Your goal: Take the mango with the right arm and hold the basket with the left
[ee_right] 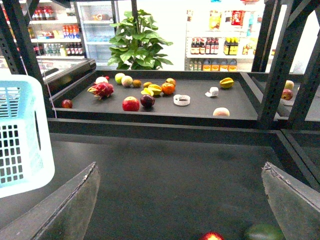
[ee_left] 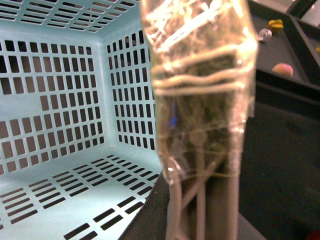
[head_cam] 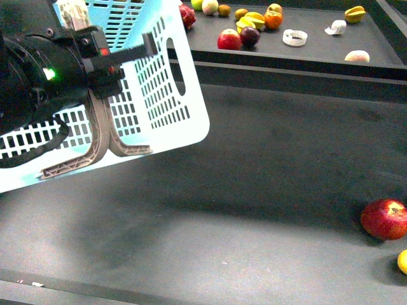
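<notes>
The light-turquoise basket (head_cam: 159, 95) hangs tilted at the upper left of the front view, my left gripper's two grey-brown fingers (head_cam: 95, 149) drooping below the rim. My left gripper (head_cam: 137, 51), on the bulky black arm with the green light, is shut on the basket's wall. In the left wrist view a tape-wrapped finger (ee_left: 200, 100) stands beside the basket's slotted inside (ee_left: 65, 125). The yellow mango (head_cam: 402, 262) lies at the right edge, just below a red apple (head_cam: 385, 219). My right gripper (ee_right: 180, 166) is open above the dark table. The apple (ee_right: 212, 236) and the blurred mango (ee_right: 264, 232) sit at that view's lower edge.
A raised dark shelf (head_cam: 305, 60) at the back holds several fruits and a white tape roll (head_cam: 294, 37). In the right wrist view black frame posts (ee_right: 280, 75) stand at the right and the basket (ee_right: 20, 135) is at the left. Dark tabletop (head_cam: 254, 190) lies between basket and apple.
</notes>
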You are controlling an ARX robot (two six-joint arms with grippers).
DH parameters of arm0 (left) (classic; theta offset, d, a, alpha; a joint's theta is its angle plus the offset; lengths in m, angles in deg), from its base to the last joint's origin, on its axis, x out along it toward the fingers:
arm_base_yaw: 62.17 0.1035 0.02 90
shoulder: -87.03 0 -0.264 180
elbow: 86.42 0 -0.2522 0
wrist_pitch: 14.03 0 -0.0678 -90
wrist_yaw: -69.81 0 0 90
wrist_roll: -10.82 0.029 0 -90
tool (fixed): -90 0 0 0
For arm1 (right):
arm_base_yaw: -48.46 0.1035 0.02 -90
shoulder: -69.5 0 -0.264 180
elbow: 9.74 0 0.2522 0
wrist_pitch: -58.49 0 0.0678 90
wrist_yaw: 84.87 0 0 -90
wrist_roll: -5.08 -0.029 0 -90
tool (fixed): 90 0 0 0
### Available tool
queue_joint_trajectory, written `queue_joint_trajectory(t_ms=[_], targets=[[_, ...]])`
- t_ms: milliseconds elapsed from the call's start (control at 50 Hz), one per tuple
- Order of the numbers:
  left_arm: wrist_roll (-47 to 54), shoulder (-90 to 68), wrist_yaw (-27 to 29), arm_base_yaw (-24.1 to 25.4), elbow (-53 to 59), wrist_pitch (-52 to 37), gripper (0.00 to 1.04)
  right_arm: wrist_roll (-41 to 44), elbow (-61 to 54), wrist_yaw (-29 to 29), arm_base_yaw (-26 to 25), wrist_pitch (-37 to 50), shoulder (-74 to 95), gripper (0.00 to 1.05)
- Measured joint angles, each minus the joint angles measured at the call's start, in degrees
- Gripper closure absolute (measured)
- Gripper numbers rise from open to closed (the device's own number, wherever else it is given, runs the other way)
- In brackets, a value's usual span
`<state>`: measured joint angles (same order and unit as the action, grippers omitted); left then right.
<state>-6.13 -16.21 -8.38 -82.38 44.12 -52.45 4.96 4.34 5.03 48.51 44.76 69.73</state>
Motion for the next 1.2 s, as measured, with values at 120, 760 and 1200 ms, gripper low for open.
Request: queue_joint_trajectory(t_ms=[120, 760, 1200], targets=[[5.99, 0.72, 1.9, -3.13, 1.99, -0.5, 1.0, 0.0, 0.0, 0.0, 0.0, 0.0, 0.0, 0.08], [6.32, 1.57, -8.79, -13.18, 1.66, -5.53, 1.0, 0.0, 0.0, 0.0, 0.0, 0.0, 0.0, 0.08], [9.01, 1.14, -11.52, -14.6, 1.62, -5.7, 1.0, 0.0, 0.0, 0.0, 0.0, 0.0, 0.0, 0.08]])
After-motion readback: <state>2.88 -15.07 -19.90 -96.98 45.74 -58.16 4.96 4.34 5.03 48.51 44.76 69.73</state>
